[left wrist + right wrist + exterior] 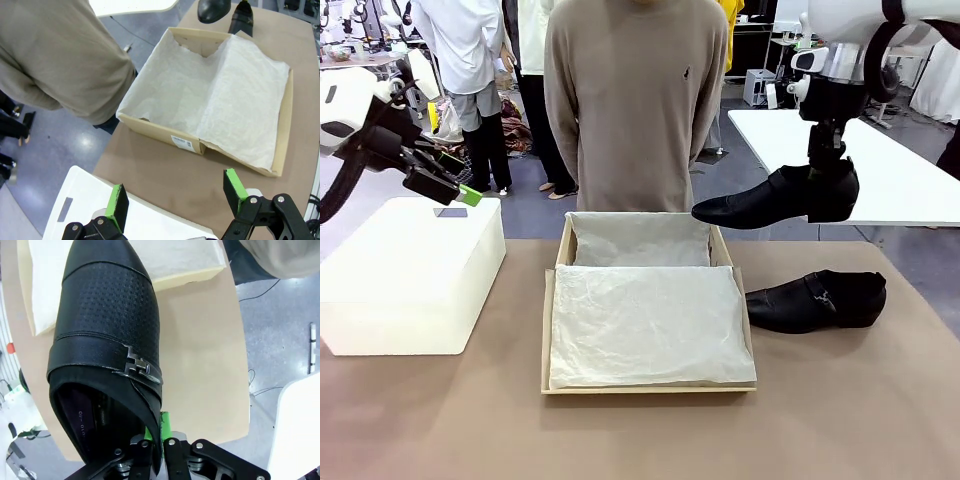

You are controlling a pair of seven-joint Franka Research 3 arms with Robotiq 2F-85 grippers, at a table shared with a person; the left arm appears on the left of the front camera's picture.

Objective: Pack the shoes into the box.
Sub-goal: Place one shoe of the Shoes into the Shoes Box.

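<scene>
**Desk layout, seen from the robot's side**

The box sits mid-desk with paper lying inside it. Just beside its right wall, one shoe lies on the desk. The other shoe hangs above that one (toe over the box's far right corner), gripped at its heel end by the right pincer. A larger container stands left of the box, with the left pincer above it. A person stands behind the desk.

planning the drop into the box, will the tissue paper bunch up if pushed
The tissue paper looks thin and crinkled, so probably floppy and light. It drapes loose over the box rim, so a sliding shoe would likely bunch it.
</scene>
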